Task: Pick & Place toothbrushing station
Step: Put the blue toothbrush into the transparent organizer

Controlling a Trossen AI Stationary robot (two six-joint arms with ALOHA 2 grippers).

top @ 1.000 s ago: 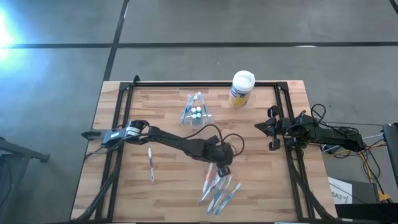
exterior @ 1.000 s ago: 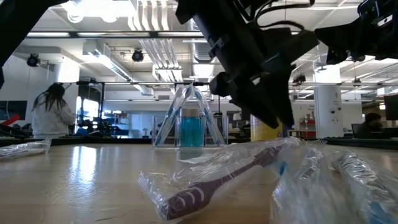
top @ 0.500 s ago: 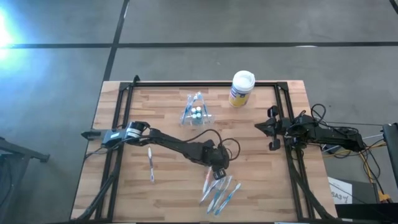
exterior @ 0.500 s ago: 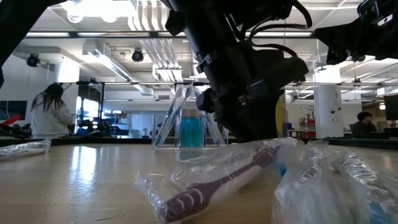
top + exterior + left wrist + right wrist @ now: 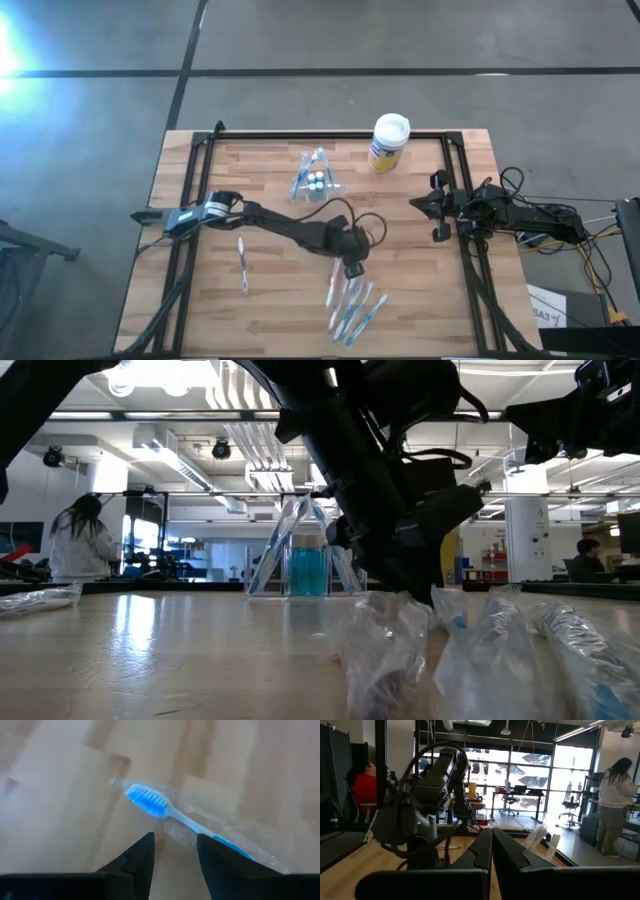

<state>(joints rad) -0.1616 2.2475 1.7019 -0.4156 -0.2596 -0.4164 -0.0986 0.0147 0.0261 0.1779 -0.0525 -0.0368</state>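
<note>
Pick step underway: my left hand (image 5: 174, 851) parted, empty, hovering over wrapped blue toothbrush (image 5: 165, 811); next I lower and clench. Right hand (image 5: 491, 842) clenched, parked at surface (image 5: 270, 300) edge.

Legible text: "SA3" on a sign, canister (image 5: 389, 143) label unreadable (too small to make out)

Counter (image 5: 270, 310) — pale planked wood, slightly glossy. Station (image 5: 315, 178) at 12 o'clock is clear glossy plastic. Toothbrushes (image 5: 352, 305) at 5 o'clock — wrapped in crinkled shiny film.
</note>
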